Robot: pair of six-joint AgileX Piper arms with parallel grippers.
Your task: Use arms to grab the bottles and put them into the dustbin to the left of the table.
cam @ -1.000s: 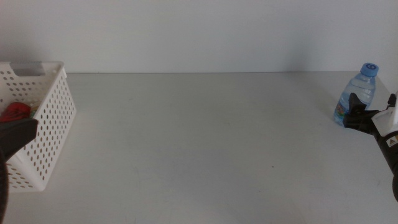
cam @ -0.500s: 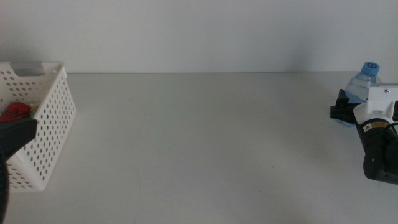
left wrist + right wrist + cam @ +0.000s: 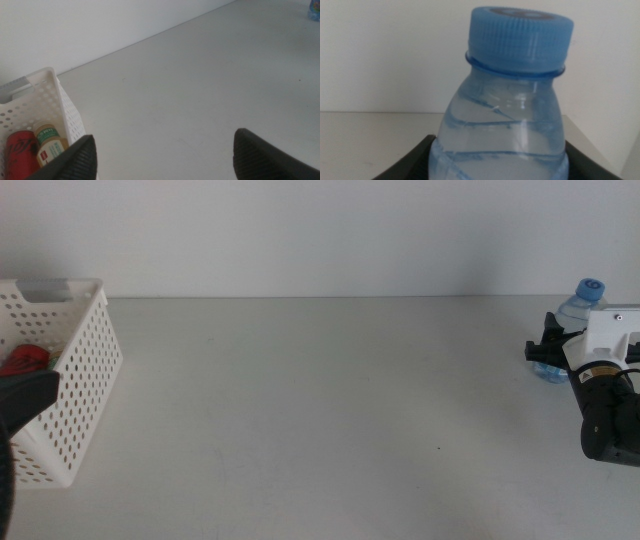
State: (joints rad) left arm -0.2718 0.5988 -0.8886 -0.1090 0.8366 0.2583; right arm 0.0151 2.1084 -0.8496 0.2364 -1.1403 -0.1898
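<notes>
My right gripper (image 3: 545,352) sat at the table's (image 3: 320,400) far right, jaws around the bottle (image 3: 502,115) (grip looked closed); next: lift, carry to the bin (image 3: 70,380); left gripper (image 3: 165,155) waited wide open

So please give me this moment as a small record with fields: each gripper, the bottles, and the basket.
right gripper: at the table's far right, jaws on either side of the water bottle; closed grip not confirmed
left gripper: jaws wide apart, empty, beside the basket
water bottle: upright, blue cap on
basket contents: red can, pale-yellow bottle
still to bin: water bottle
</notes>
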